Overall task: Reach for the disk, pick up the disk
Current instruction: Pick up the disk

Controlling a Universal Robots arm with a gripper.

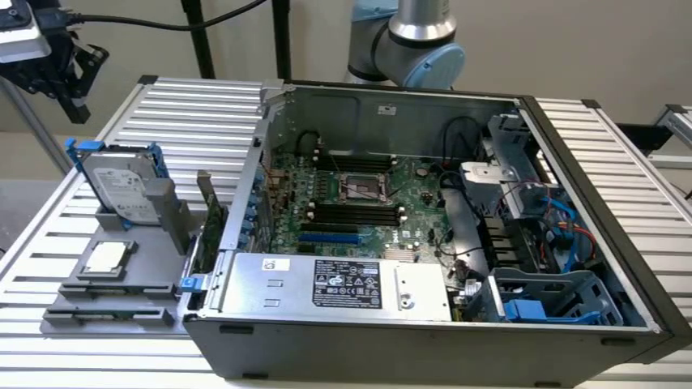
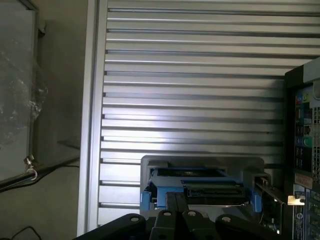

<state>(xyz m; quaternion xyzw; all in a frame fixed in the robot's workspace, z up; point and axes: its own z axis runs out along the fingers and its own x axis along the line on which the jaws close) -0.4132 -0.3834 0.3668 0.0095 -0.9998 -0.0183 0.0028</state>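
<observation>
Silver-grey disk point(image 1: 117, 185), white label, bright blue carrier, upright in grey holder point(image 1: 164, 220). On ribbed aluminium table point(image 1: 194, 101), beside open computer case point(image 1: 433, 344). Well above: gripper point(image 2: 176, 197), narrow, empty.

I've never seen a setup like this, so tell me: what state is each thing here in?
disk: standing on edge in the grey holder, not yet picked up.
computer case: lying on its side, open.
chip: lying flat on its grey tray.
silver box: fitted inside the case.
</observation>
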